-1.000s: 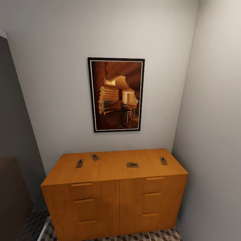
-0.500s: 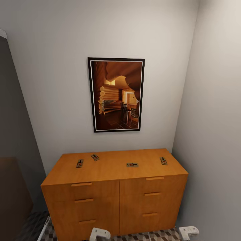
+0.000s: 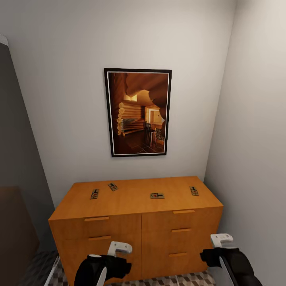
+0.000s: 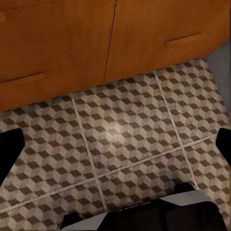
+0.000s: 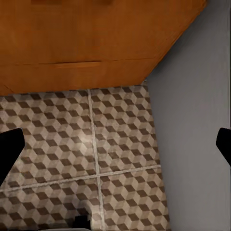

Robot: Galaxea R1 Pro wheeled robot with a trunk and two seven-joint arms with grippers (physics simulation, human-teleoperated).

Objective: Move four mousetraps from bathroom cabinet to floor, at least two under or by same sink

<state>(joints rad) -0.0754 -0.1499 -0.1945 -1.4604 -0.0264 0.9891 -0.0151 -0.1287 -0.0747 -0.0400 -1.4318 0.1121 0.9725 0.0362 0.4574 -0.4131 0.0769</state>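
Several mousetraps (image 3: 157, 195) lie spread across the flat top of the orange-brown cabinet (image 3: 135, 230), two toward its left, one near the middle, one at the right end. Both arms hang low in front of the cabinet's drawers: the left arm (image 3: 101, 267) and the right arm (image 3: 232, 260). My left gripper (image 4: 115, 144) is open over the bathroom floor (image 4: 125, 159), its black fingertips (image 4: 9, 149) far apart. My right gripper (image 5: 115, 144) is also open and empty above the floor (image 5: 72, 144) by the cabinet's right corner. The bathroom sink is out of view.
A framed picture (image 3: 138, 112) hangs on the wall above the cabinet. The right wall (image 3: 254, 159) stands close against the cabinet's right end. A dark panel (image 3: 16, 167) closes off the left side.
Both arms have come up from below the head view's lower edge and now show in front of the drawers. The mousetraps and the camera have not moved.
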